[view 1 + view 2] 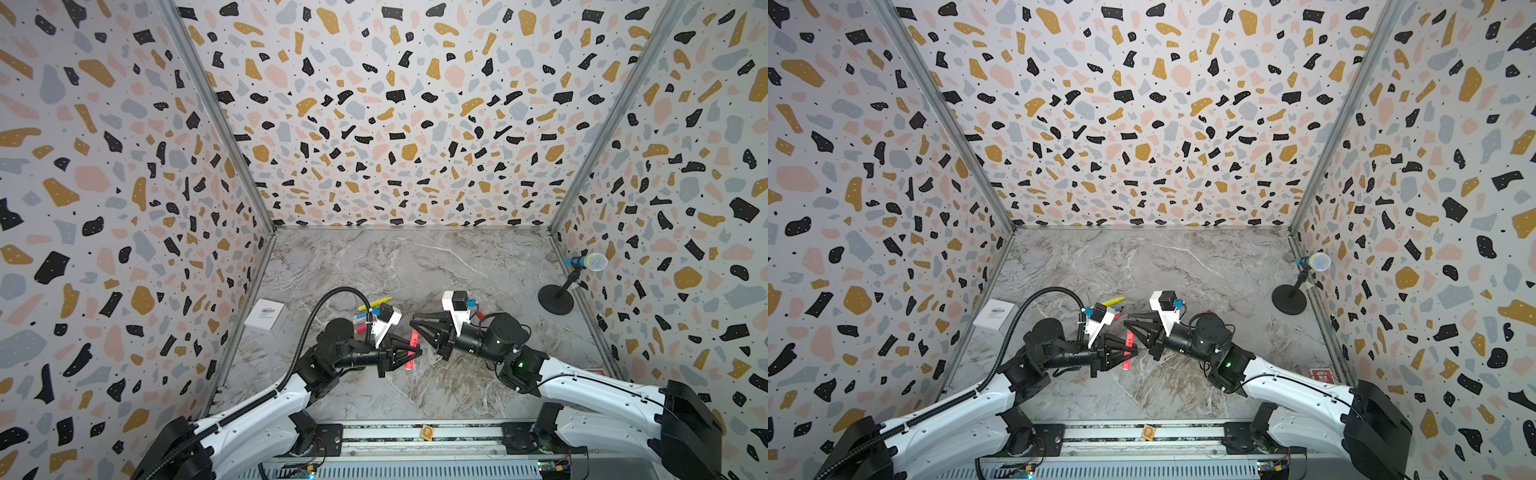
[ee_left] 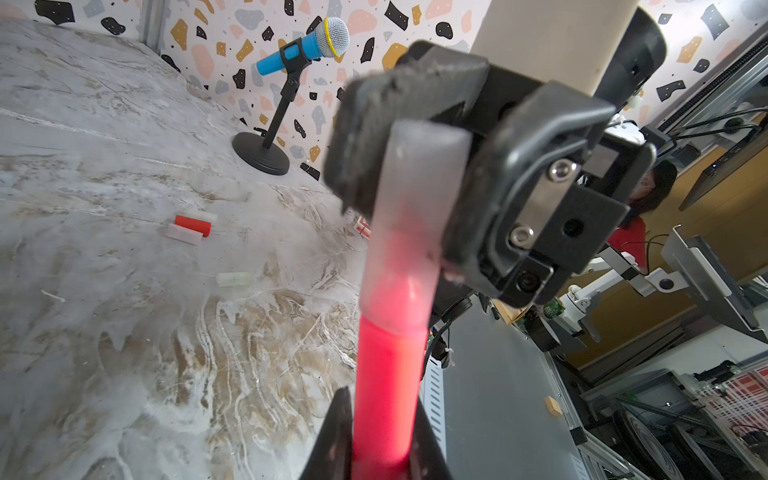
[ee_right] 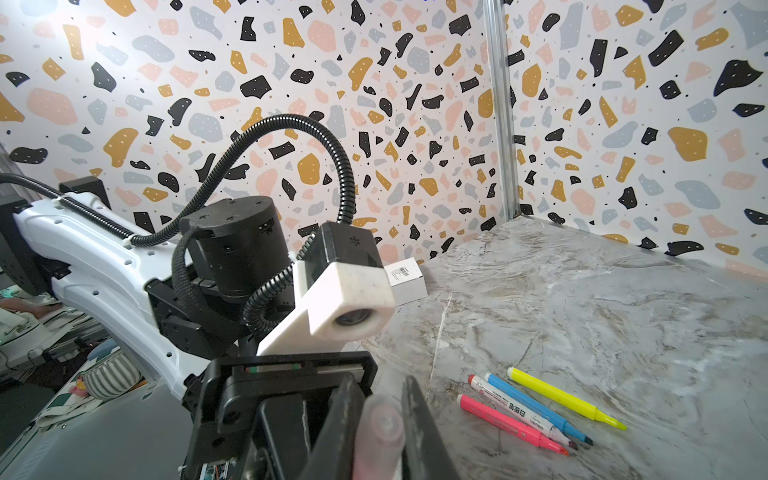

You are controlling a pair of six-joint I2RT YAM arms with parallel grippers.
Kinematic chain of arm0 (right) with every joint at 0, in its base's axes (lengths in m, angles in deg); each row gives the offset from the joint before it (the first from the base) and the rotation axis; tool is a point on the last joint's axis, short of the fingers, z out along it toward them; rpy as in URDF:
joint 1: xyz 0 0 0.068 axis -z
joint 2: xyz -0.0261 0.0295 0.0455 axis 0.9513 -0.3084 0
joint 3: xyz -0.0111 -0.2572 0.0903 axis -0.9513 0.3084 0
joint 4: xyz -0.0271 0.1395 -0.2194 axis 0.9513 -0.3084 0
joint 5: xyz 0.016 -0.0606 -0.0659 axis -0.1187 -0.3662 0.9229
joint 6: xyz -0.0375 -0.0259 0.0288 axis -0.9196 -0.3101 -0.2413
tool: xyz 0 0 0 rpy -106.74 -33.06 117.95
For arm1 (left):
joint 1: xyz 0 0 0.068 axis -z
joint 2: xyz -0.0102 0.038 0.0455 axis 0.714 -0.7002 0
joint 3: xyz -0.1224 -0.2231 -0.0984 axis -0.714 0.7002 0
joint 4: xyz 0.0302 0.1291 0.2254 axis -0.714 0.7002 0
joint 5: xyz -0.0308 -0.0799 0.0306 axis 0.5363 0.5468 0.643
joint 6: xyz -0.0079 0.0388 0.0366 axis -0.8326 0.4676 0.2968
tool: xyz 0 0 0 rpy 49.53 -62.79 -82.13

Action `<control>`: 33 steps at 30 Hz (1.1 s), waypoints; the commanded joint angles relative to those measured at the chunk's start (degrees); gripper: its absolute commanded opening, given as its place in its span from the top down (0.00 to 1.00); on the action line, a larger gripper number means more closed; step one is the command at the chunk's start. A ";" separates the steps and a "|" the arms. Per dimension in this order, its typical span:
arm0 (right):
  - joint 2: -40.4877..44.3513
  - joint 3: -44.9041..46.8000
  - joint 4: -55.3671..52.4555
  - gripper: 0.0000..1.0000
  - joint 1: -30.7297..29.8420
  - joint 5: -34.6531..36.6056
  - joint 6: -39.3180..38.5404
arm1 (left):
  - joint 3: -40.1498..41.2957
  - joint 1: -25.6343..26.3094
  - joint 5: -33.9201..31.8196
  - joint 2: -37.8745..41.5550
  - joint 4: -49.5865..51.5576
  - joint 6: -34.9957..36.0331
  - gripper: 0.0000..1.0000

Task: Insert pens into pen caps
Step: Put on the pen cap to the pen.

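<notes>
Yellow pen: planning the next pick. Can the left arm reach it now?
Probably not yet: the yellow pen lies uncovered nearby, but the left gripper is shut on a pink pen.

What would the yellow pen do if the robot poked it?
Probably roll: the yellow pen looks round and slim, lying flat on the smooth marble table. The blue pen beside it might block it one way. Being hard-looking plastic, it shouldn't bend.

The held pen (image 2: 386,374) is pink, the table (image 2: 104,332) marbled grey.
</notes>
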 commanded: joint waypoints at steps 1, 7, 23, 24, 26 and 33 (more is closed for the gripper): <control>-3.82 8.23 -26.18 1.00 -7.32 -20.85 -4.46 | -11.10 -6.41 -22.82 2.56 -24.09 -8.42 1.00; -3.09 8.30 -26.04 1.00 -7.72 -21.87 -4.52 | -10.51 -6.44 -22.69 2.56 -25.39 -8.98 1.00; -0.04 4.45 -29.67 0.98 -5.11 -22.26 -4.49 | -8.62 -6.42 -20.12 2.50 -21.59 -6.07 1.00; 0.83 3.77 -29.92 0.96 -4.08 -23.06 -4.55 | -7.76 -6.42 -20.13 2.81 -21.06 -5.56 1.00; 2.64 2.09 -30.90 0.91 -1.78 -24.37 -4.76 | -6.64 -6.42 -19.69 3.39 -18.95 -4.19 1.00; 5.08 -2.85 -30.74 0.72 3.74 -29.47 -5.37 | -3.58 -6.26 -17.74 3.80 -15.08 -0.84 1.00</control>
